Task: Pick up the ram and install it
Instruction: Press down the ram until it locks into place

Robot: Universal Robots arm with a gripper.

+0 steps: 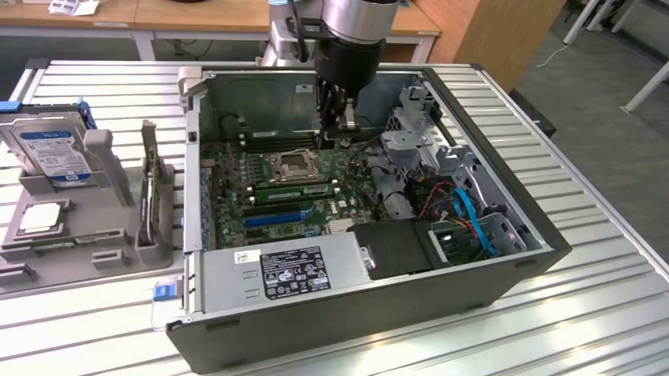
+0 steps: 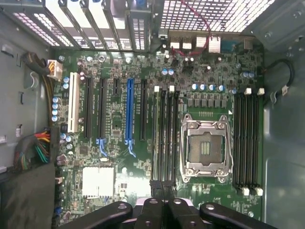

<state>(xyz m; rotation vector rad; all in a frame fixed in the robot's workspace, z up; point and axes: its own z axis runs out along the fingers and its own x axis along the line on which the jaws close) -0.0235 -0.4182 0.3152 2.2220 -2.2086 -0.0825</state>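
Tool: tool (image 1: 346, 124) hangs from the arm inside the open PC case (image 1: 502, 270), over the motherboard (image 1: 274, 205) near the case's far wall; in the wrist view its fingers (image 2: 164, 202) stand closed against each other, with nothing held between them.
Ram: ram (image 1: 294, 188) lies seated flat in a slot on the motherboard, just beside the CPU socket (image 1: 290, 164) on its near side, a little toward the near-left of the tool.
Ram, wrist view: the stick (image 2: 156, 138) shows as a thin green strip in the outermost of the black slots beside the socket (image 2: 206, 148), reaching toward the fingers.
Other slots: second bank of black slots (image 2: 247, 140) on the socket's other side.
Case: sits on the slatted worktop (image 1: 606, 235), toward its right edge in the exterior view, with a power supply (image 1: 287, 270) at the near wall.
Holder: grey tray (image 1: 74, 235) by the worktop's left edge carries a hard drive (image 1: 50, 150) and a silver chip (image 1: 40, 218).
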